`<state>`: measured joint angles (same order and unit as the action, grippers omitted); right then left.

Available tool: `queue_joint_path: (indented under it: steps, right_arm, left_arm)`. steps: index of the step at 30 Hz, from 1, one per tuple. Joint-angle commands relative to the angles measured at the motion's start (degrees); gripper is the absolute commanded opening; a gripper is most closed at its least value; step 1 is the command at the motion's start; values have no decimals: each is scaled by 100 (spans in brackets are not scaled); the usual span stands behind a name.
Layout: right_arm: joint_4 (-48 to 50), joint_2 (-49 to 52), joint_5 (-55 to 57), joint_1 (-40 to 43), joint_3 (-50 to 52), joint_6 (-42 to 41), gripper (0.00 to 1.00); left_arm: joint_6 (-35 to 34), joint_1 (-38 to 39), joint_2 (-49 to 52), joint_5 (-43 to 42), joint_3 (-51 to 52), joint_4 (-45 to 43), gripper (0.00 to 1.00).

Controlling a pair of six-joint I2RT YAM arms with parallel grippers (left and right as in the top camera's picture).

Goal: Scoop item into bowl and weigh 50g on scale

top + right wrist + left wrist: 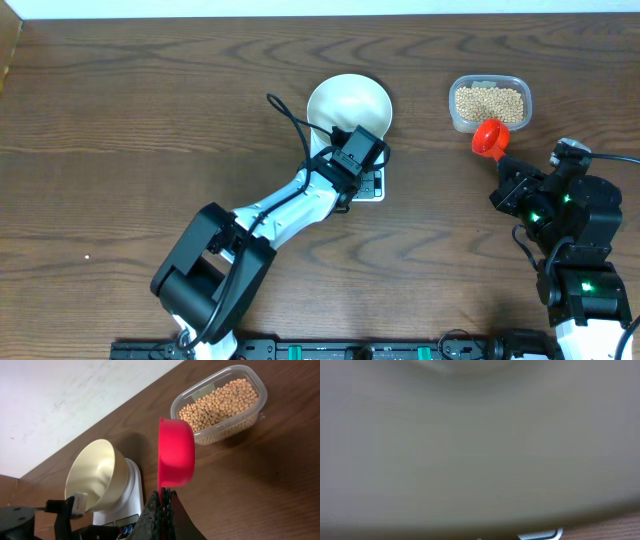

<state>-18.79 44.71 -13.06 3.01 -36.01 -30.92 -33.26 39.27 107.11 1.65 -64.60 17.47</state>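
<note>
The cream bowl (345, 100) stands on the white scale (372, 187), whose front panel shows below it. My left gripper (366, 135) is shut on the bowl's near rim. In the left wrist view the blurred bowl wall (480, 440) fills nearly everything and the fingers are hidden. The pale tan beans (488, 101) lie in a clear tub (456, 120). My right gripper (162, 497) is shut on the handle of a red scoop (176, 455), which hangs well above the table beside the tub's near side. The scoop (490, 137) looks empty from overhead.
In the right wrist view the scale (131, 495) and bowl (95, 475) stand left of the scoop, with the tub (252, 410) behind it at the right. A pale wall runs along the table's far edge. Dark wood table (120, 120) lies to the left.
</note>
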Motion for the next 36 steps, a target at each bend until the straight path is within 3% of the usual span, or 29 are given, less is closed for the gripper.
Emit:
queue_joint_path:
  steps: [1,36]
  right_arm:
    - [11,-57,72,44,17,98,1]
    - [-74,-57,72,44,17,98,1]
  left_arm:
    - [-52,9,111,55,63,-4,8]
    - [-50,9,195,81,63,-52,7]
